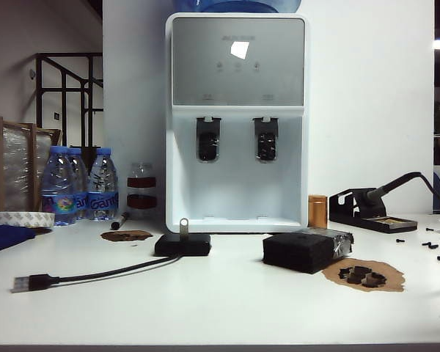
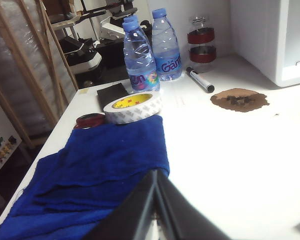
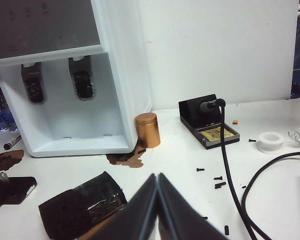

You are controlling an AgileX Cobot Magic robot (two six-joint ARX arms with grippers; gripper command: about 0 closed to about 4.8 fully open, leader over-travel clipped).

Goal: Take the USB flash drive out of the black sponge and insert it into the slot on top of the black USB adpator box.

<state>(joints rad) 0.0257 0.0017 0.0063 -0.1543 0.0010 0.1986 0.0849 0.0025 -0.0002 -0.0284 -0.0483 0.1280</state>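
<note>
**Drive already upright in the box; both arms parked**

Exterior view: the USB flash drive [image 1: 183, 225] stands in the slot on top of the black USB adpator box [image 1: 182, 245], well apart from the black sponge [image 1: 302, 251] on the white surface [image 1: 220, 308]. No arm shows.

Left wrist view: the left pincer [image 2: 156, 210] is closed and empty above a blue cloth [image 2: 105, 170].

Right wrist view: the right pincer [image 3: 157, 210] is closed and empty, near the sponge. Any further press should go straight down, gently.

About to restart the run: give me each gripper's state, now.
Left gripper: shut, empty, above the blue cloth.
Right gripper: shut, empty, above the table near the black sponge.
</note>
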